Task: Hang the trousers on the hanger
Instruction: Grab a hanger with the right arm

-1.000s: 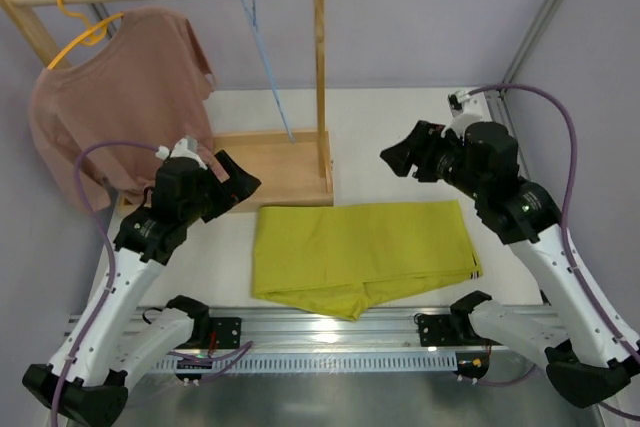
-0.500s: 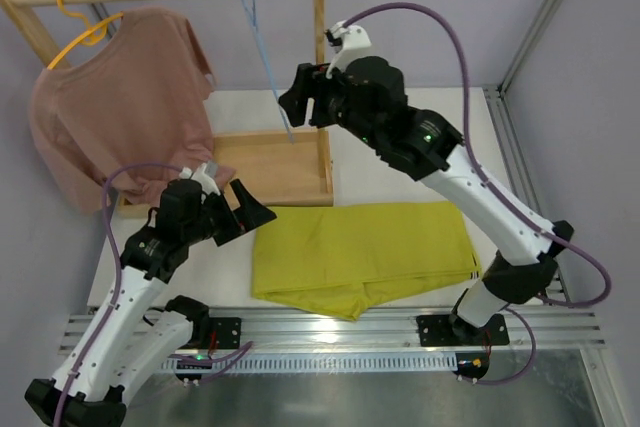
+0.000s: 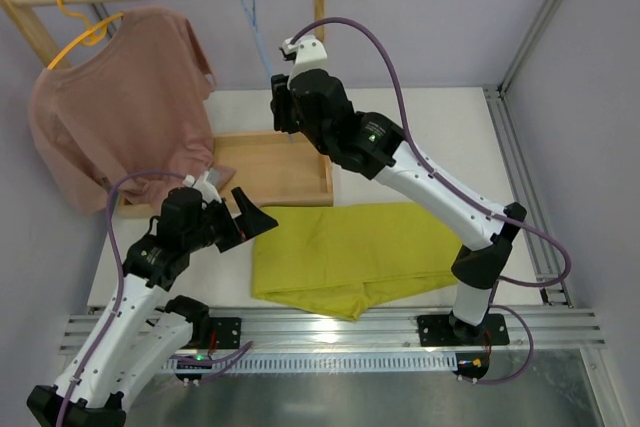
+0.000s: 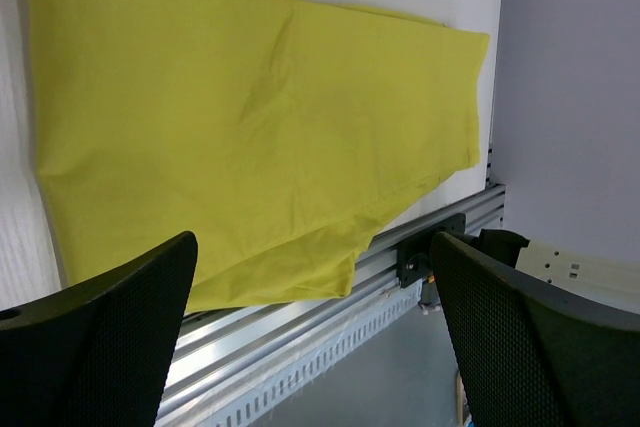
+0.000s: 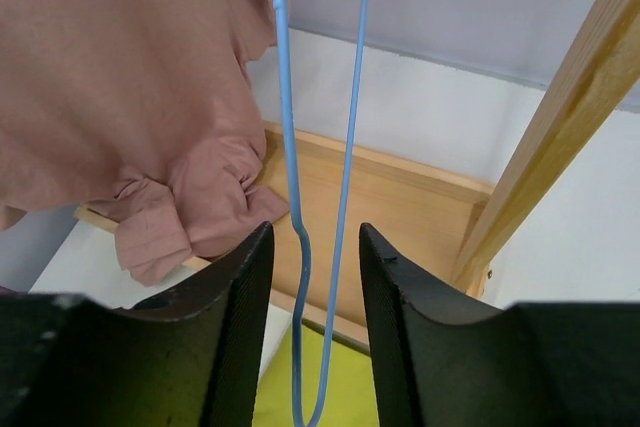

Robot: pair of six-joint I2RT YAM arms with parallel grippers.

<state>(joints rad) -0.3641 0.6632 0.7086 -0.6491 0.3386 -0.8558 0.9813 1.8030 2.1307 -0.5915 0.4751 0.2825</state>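
The white table (image 3: pixel 430 137) carries a wooden rack (image 3: pixel 320 67) at its far left. The rack consists of a horizontal rail, an upright post and a flat base.

A dusty-pink T-shirt (image 3: pixel 120 97) is hung on a yellow hanger (image 3: pixel 75 9) at the left end of the rail. Its hem is bunched on the left edge of the base.

The trousers (image 3: pixel 350 252) are laid folded and flat on the table. They are located just in front of the rack base, at the near edge, between the two arms. No gripper is in contact with them.

The light-blue hanger (image 5: pixel 285 97) is suspended from the rail, close to the post, with its lower end over the base. No cloth is carried on it.

The right gripper (image 5: pixel 315 237) is held out over the base at the lower part of the light-blue hanger. Its jaws are set apart, and both wires of the hanger are located between them. A narrow gap is seen on either side of the wires, so the hanger is not clamped.

The left gripper (image 4: pixel 312 247) is held above the left end of the trousers. Its jaws are spread wide and nothing is gripped.
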